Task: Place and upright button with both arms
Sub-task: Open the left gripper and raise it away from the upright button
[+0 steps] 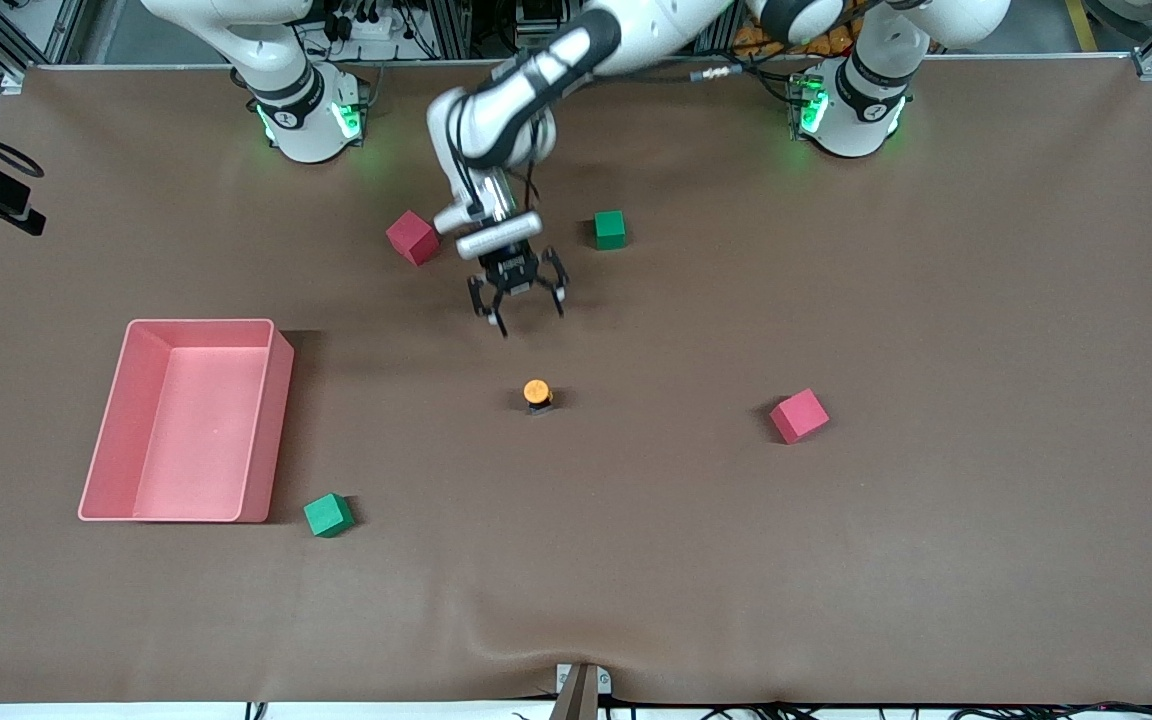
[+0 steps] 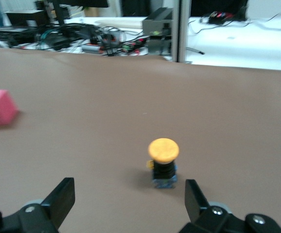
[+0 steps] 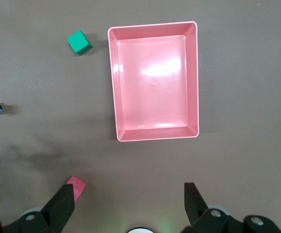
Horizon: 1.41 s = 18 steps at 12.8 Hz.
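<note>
Orange-capped button (image 1: pixel 536 393) stands upright on the table (image 1: pixel 936 560) — placed, we judge; left gripper (image 1: pixel 518 301) spread above, right gripper (image 3: pixel 131 206) waits spread over tray (image 3: pixel 155 138).

pink tray (image 1: pixel 281 400) | red cubes (image 1: pixel 412 237) | green cubes (image 1: pixel 610 229)

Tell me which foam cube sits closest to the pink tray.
The green cube by the pink tray's camera-side corner. The second green cube and both red cubes lie well away.
</note>
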### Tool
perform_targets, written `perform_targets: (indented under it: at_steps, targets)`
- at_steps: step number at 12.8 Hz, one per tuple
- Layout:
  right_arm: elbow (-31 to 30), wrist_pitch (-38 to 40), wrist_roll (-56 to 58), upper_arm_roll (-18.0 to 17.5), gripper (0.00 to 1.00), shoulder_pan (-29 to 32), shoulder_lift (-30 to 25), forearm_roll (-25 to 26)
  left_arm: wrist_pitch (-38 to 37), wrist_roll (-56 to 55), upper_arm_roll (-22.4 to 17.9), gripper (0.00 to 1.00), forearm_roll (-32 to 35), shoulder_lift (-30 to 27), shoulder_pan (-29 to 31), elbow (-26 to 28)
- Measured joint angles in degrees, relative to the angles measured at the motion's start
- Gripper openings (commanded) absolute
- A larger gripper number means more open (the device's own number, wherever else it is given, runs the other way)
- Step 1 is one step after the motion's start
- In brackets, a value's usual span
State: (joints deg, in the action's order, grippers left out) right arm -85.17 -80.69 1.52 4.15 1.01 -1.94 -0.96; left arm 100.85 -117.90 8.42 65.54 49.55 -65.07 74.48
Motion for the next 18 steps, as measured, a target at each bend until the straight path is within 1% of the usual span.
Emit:
perform_targets:
  at_steps: [2, 4, 5, 6, 8, 11, 13, 15, 18]
  targets:
    - [0.0, 0.0, 0.0, 0.0, 1.0, 0.0, 0.0, 0.0, -2.8, 8.0, 0.5, 1.0, -7.7, -7.1, -0.8, -0.7]
    - [0.0, 0.0, 0.0, 0.0, 1.0, 0.0, 0.0, 0.0, -5.5, 15.5, 0.1, 1.0, -17.1, -15.6, 0.5, -1.2]
    - [0.0, 0.0, 0.0, 0.0, 1.0, 0.0, 0.0, 0.0, -6.8, 20.4, -0.1, 1.0, -23.4, -20.3, 3.1, -1.3]
    - [0.0, 0.0, 0.0, 0.0, 1.0, 0.0, 0.0, 0.0, -7.0, 25.8, -0.2, 1.0, -30.0, -24.6, 7.2, -1.2]
    - [0.1, 0.0, 0.0, 0.0, 1.0, 0.0, 0.0, 0.0, -7.0, 36.8, -0.3, 1.0, -38.5, -31.0, 17.0, -0.7]
    - [0.1, 0.0, 0.0, 0.0, 1.0, 0.0, 0.0, 0.0, -6.8, 47.6, -0.3, 1.0, -48.2, -34.5, 27.6, -0.3]
    - [0.1, 0.0, 0.0, 0.0, 1.0, 0.0, 0.0, 0.0, -6.5, 55.9, -0.3, 1.0, -52.4, -36.4, 33.8, -0.3]
    - [0.1, 0.0, 0.0, 0.0, 1.0, 0.0, 0.0, 0.0, -6.7, 63.7, -0.3, 1.0, -54.1, -38.8, 40.1, -0.2]
    - [0.1, 0.0, 0.0, -0.1, 1.0, -0.1, 0.0, 0.0, -8.1, 73.4, -0.3, 1.0, -54.7, -40.7, 46.7, 0.1]
